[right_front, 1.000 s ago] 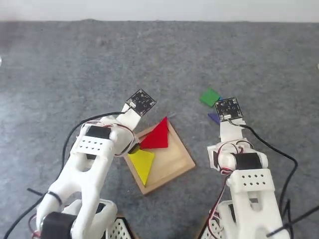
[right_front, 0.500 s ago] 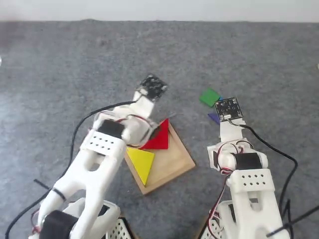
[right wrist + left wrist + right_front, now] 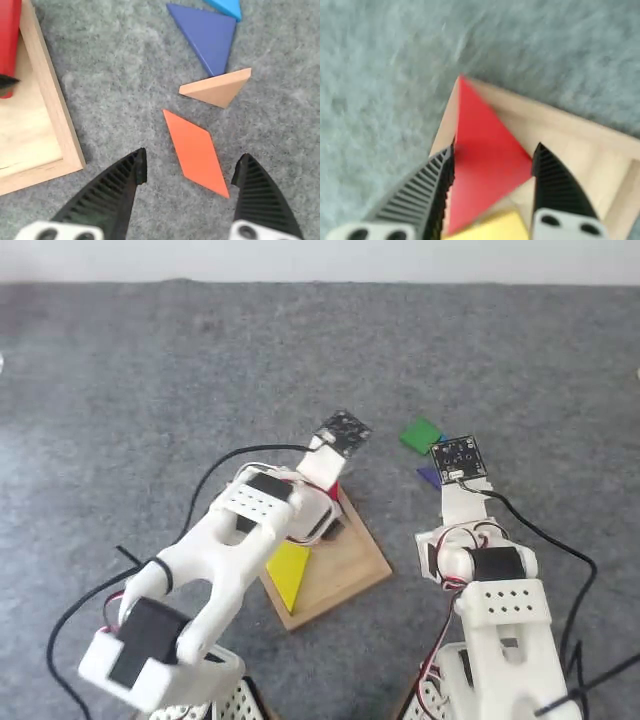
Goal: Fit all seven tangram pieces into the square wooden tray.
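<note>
red triangle (image 3: 485, 155) and yellow triangle (image 3: 288, 570) lie in the tray (image 3: 365, 565), left gripper (image 3: 495, 150) wide over the red; outside it: orange piece (image 3: 196, 150) below the wide right gripper (image 3: 193, 157), tan triangle (image 3: 217, 89), blue triangle (image 3: 207, 32), cyan piece (image 3: 225, 6), green square (image 3: 420, 435)

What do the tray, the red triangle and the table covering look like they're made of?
Tray: bare light wood, matte, with faint grain on rim and floor.
Red triangle: probably painted wood, going by the smooth even colour and thick edge; plastic not ruled out.
Table covering: grey felt or short-pile carpet, with a fuzzy, fibrous texture.
</note>
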Controlling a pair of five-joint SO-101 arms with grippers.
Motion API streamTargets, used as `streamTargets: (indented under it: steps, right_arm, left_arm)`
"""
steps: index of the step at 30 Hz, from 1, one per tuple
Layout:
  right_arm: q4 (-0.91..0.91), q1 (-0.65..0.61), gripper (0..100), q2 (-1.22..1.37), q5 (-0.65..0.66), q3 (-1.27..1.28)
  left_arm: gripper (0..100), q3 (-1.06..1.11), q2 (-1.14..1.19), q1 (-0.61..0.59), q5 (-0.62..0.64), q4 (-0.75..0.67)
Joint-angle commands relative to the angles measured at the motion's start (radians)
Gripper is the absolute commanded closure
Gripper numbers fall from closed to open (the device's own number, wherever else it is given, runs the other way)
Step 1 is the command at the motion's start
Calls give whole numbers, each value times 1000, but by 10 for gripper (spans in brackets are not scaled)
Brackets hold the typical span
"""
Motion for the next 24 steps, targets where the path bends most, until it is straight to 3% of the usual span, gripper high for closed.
streamTargets:
  steps: [1,14,24]
  right_arm:
    - [4,7,725,-22,11,-8]
    - [5,8,725,-22,11,-6]
    - [5,8,725,-22,11,-6]
  left_arm:
    - [751,-8,-92,-54,-46,32]
    - [753,77,-178,-212,-123,28]
    - [751,7,-169,-25,17,29]
